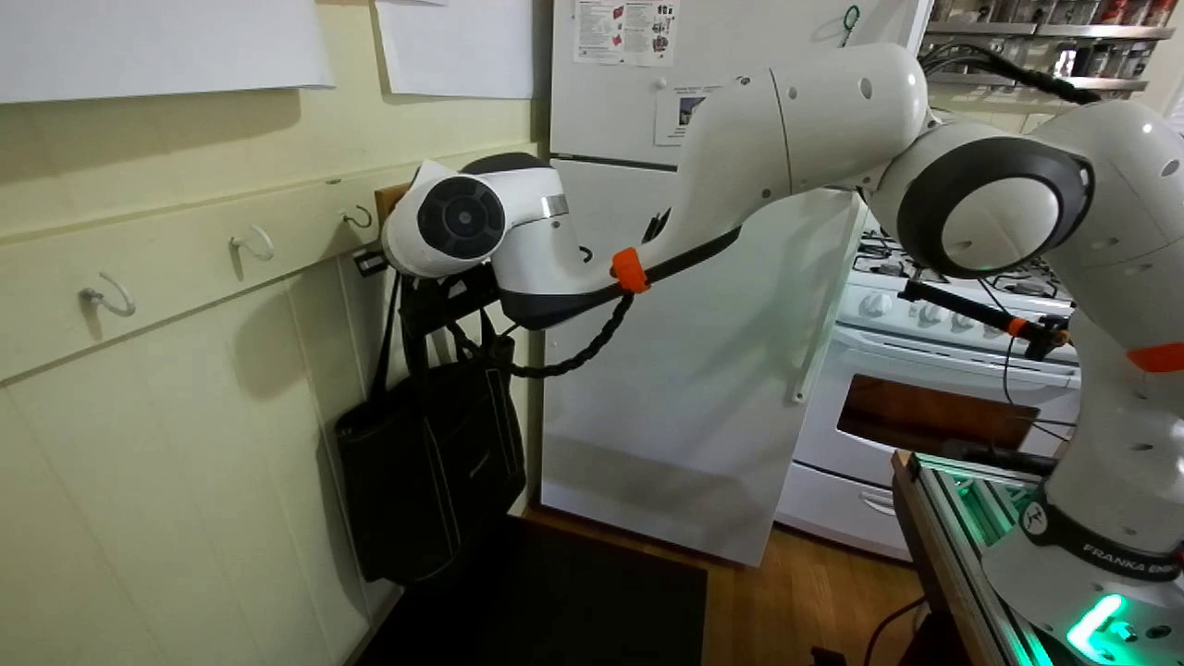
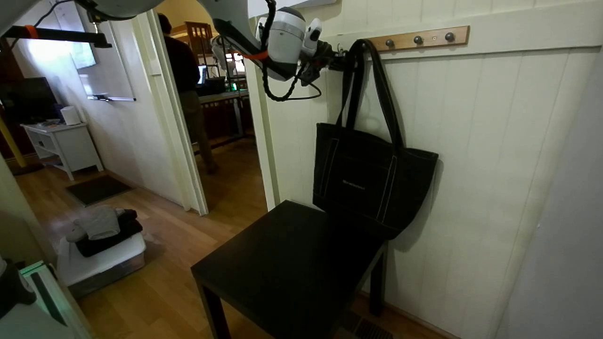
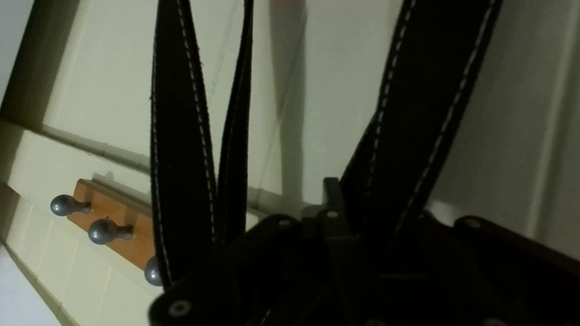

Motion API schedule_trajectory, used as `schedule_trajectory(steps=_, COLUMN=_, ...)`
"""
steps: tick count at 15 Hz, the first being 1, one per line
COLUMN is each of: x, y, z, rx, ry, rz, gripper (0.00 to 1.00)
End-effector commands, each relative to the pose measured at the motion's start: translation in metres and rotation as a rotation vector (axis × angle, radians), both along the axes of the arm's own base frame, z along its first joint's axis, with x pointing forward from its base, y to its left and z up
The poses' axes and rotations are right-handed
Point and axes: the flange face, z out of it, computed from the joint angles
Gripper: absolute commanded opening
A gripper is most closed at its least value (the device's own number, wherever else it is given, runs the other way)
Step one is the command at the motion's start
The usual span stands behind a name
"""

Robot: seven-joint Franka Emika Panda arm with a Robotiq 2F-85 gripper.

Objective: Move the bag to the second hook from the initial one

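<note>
- The bag [image 2: 372, 181] hangs below the wooden peg rail [image 2: 403, 41], under the end beside the jaws and close to the wall [image 2: 494, 117].
- The likeliest trouble is swinging: a brisk pull on its long loops would set it swaying beneath the rail.
- Its opening points up toward the rail and its lettered face turns outward, away from the wall. The body's long axis runs roughly along the rail, dipping toward the end away from the jaws.
- The handles [image 3: 432, 81] rise to the rail's nearer end. Some straps pass among the jaws, others beside them; lifting with one loop missed would tip the bag.
- The jaws are just off that rail end, at the handles. Dark on dark, I cannot tell whether they are clamped on the straps or merely around them; a loose hold could let them slip.
- Pegs [image 2: 450, 36] stand along the rail, and another may hide behind the handles. Pulling outward before lifting could snag a loop.
- The black worktop [image 2: 278, 268] stands below the rail. Whether the bag's base touches it is unclear; lowering could slacken the loops.
</note>
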Motion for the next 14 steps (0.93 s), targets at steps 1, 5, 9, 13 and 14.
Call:
schedule_trajectory(steps=1, x=-0.0071, y=0.0015, z=0.004, rx=0.002, ry=0.001, rz=-0.044, gripper=0.54)
schedule_trajectory(steps=5, x=-0.0091, y=-0.0011, z=0.0053, rx=-0.001, ry=-0.009, rz=-0.059, gripper=0.84)
schedule_trajectory(steps=9, x=-0.0089, y=-0.0034, z=0.0036, rx=0.013, ry=-0.022, rz=-0.058, gripper=1.0)
schedule_trajectory(steps=13, x=-0.0069, y=-0.0057, z=-0.0012, rx=0.008, ry=-0.034, rz=-0.054, gripper=0.65)
schedule_trajectory(steps=14, x=-0.0068, y=-0.0068, z=-0.0017, rx=0.005, ry=-0.037, rz=-0.057, gripper=0.54)
